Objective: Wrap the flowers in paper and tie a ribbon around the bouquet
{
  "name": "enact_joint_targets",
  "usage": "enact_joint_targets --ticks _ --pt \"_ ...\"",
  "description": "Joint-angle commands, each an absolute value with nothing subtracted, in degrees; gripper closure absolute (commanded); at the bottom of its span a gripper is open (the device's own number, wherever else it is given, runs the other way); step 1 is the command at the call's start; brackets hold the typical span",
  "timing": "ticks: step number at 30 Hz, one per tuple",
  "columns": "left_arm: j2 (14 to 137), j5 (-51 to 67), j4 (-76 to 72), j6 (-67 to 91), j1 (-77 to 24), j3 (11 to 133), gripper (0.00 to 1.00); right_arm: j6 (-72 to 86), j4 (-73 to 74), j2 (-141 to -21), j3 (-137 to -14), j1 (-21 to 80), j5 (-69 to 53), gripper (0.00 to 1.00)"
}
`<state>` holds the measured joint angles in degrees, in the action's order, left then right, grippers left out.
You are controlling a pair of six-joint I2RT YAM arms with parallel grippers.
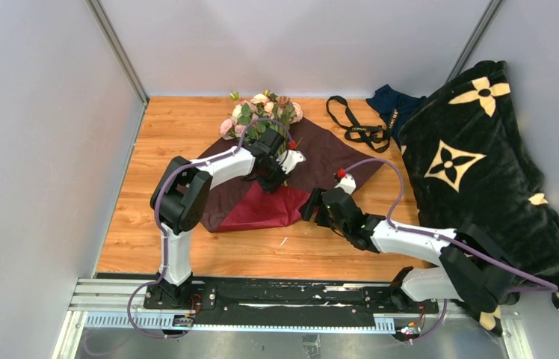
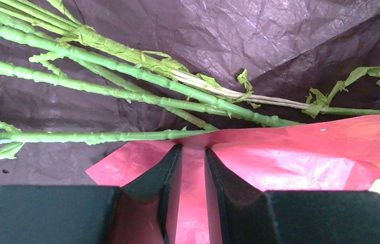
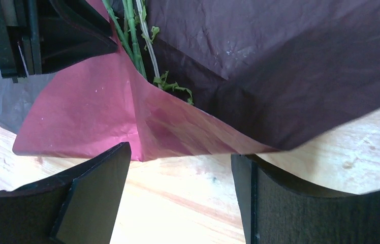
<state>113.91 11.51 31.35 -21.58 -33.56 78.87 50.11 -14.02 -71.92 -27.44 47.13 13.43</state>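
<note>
In the middle of the wooden table [image 1: 187, 127] lies the paper [image 1: 336, 153], a broad crinkled sheet, dark burgundy on its upper face, set like a diamond with one corner towards the arms. Its near part is turned up and over, so this flap [image 1: 261, 209] shows a brighter, glossier red underside.

The flowers [image 1: 261, 112] lie at the sheet's far corner. Their pale pink and cream heads and green leaves reach past the far edge onto the wood. The stems [image 2: 101, 63] run back along the middle of the paper towards the fold. They are thin, knobbly and light green, with scraps of torn green wrapping curling off them. Their ends reach the edge of the red flap, and at least one slips under it.

The left gripper [image 1: 275, 178] is over the stems at the flap's upper edge, its fingers [image 2: 170, 173] drawn close with the red fold lying under them. The right gripper [image 1: 311, 207] sits low by the flap's right corner with its jaws spread wide. The paper's edge lies just beyond its fingertips [image 3: 101, 178], ungripped.

The ribbon [image 1: 359, 127], black and narrow, lies in loose loops on the wood near the paper's right corner. Beside it are a navy cloth [image 1: 392, 101] and a black blanket [image 1: 478, 187] with cream flower motifs.
</note>
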Motion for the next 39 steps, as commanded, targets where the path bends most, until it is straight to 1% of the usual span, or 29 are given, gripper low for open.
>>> enact_joint_targets --ticks 1,3,5,7,10,11,14,16,19,20,22,25,27,29,32,35,39 --pt "115.2 12.9 33.0 -20.9 -33.7 78.3 0.72 52.8 -16.8 -76.2 -30.5 47.1 15.5 0.22" --pt "115.0 12.9 33.1 -20.9 -33.7 78.2 0.72 53.5 -15.0 -78.3 -32.1 47.1 16.5 0.23" --pt "114.8 13.1 33.1 -21.1 -33.7 78.0 0.72 54.1 -14.4 -79.9 -33.0 47.1 17.0 0.29" --pt "114.5 12.8 33.1 -21.6 -33.7 77.6 0.72 54.6 -13.1 -80.7 -33.3 47.1 17.9 0.42" --pt "114.3 12.0 33.2 -22.2 -33.7 77.4 0.72 56.0 -9.2 -80.3 -33.4 47.1 20.8 0.67" --pt "114.3 11.8 33.1 -22.3 -33.7 77.5 0.72 56.0 -8.4 -80.1 -33.1 47.1 21.3 0.74" --pt "114.7 11.2 33.2 -22.8 -33.7 78.1 0.72 54.7 -6.3 -80.1 -33.3 47.1 22.6 0.93" --pt "115.0 10.5 33.3 -23.2 -33.7 78.8 0.72 52.2 -4.5 -80.9 -34.8 47.2 22.8 1.0" --pt "115.2 10.7 33.8 -23.5 -33.5 79.9 0.72 45.5 -0.8 -83.8 -39.0 48.5 24.3 1.0" --pt "115.3 11.6 34.0 -23.5 -33.5 80.4 0.72 41.6 2.8 -85.0 -41.1 49.9 26.0 1.0" --pt "115.7 12.7 34.6 -23.6 -33.3 81.4 0.71 36.1 6.8 -87.6 -45.6 52.6 31.6 1.0" --pt "117.0 13.1 34.4 -23.9 -32.5 82.6 0.67 23.5 13.9 -93.1 -53.7 58.7 42.4 1.0" --pt "118.2 14.1 35.1 -22.9 -31.2 84.0 0.67 15.5 13.7 -95.2 -56.3 61.9 47.0 1.0" --pt "119.0 17.4 36.5 -21.2 -29.9 85.2 0.67 7.4 10.3 -96.6 -57.0 64.2 47.7 1.0" --pt "118.5 20.7 36.7 -20.1 -28.1 85.9 0.66 -2.1 5.4 -97.8 -56.7 65.9 43.5 1.0" --pt "117.0 23.0 37.9 -19.5 -25.7 87.8 0.6 -6.2 5.3 -100.4 -57.9 67.1 45.4 1.0" --pt "114.7 26.7 41.0 -17.2 -19.7 92.7 0.51 -9.2 5.0 -102.1 -58.8 67.9 44.8 1.0"
